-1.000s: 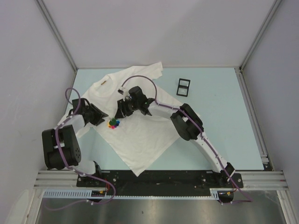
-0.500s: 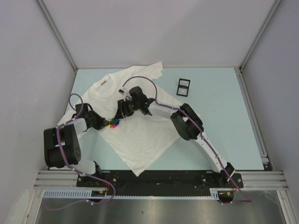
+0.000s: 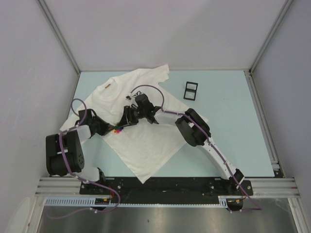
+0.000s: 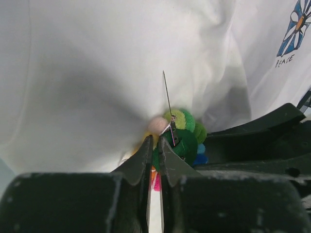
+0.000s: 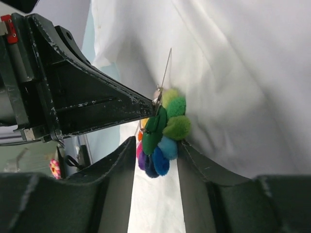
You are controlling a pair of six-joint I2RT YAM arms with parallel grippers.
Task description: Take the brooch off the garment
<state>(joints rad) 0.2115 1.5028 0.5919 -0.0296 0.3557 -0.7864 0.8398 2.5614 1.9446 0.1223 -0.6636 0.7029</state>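
The left fingers [image 4: 138, 162] are clenched, with only a slit between them, and their tips bite the near edge of the brooch [image 4: 187, 131]. A second ago they stood wide apart and short of it; they have since advanced and shut. The right fingers [image 5: 119, 167] stand apart on either side of the pompom cluster, which fills the gap between them. Whether their pads press on it cannot be told. This arm has also swung down toward the brooch.

The pin [image 4: 166, 94] stands free of its catch, its point bare against the cloth. The brooch sits on the chest of the garment [image 4: 92, 58], between the two sets of fingers and well apart from the flower emblem [image 4: 294, 26]. The garment lies spread on the desk [image 3: 228, 116].

Judgement: with the pin open and the brooch pinched, the step in hand is the withdrawal. Whether the pin shaft passes through the cloth is not visible, so treat the brooch as not yet removed.
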